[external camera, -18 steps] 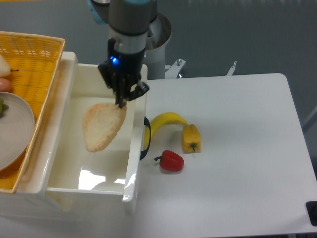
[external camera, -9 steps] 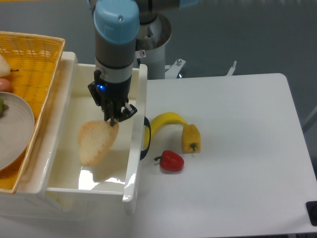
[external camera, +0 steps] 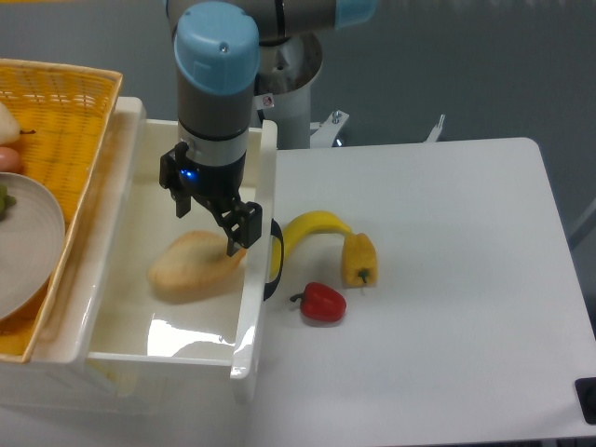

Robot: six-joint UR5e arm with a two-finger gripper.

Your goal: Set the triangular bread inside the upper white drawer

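The triangular bread [external camera: 194, 270], a pale-tan slice with a darker crust, lies on the floor of the upper white drawer [external camera: 110, 279], near its right wall. My gripper [external camera: 209, 218] hangs inside the drawer just above the slice's upper edge. It is open, its two dark fingers spread apart with nothing between them. The drawer's dark handle [external camera: 276, 262] shows on its right wall.
A yellow wicker basket [external camera: 65, 112] with a grey plate [external camera: 23, 247] sits left of the drawer. On the white table to the right lie a banana [external camera: 312, 227], a yellow pepper [external camera: 359, 259] and a red pepper [external camera: 322, 303].
The gripper carried the bread down into the drawer, then opened. The slice dropped from hanging tilted to lying on the drawer floor.
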